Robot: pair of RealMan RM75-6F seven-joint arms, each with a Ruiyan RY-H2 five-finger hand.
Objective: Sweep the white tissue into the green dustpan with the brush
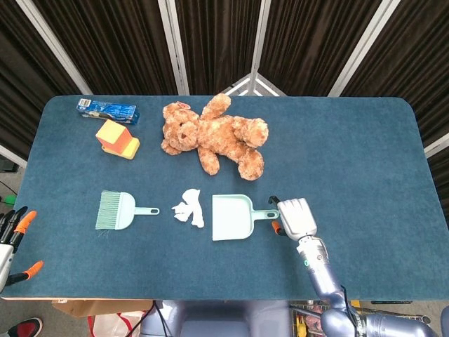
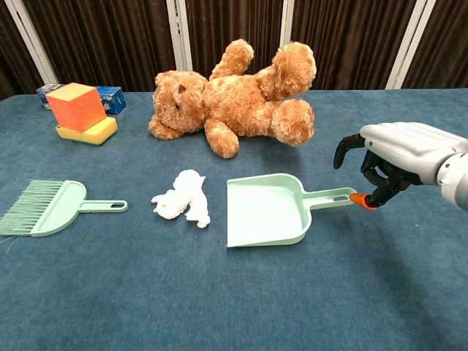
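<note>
Head view: tissue (image 1: 189,207) lies on the worktop (image 1: 351,154) between brush (image 1: 119,210) and dustpan (image 1: 235,217). Right hand (image 1: 296,217), fingers apart and empty, hovers by the dustpan handle. Left hand (image 1: 12,235) waits spread at the worktop's edge.

Chest view: right hand (image 2: 398,157) just beside the handle; tissue (image 2: 183,196) beside dustpan (image 2: 267,209).
</note>
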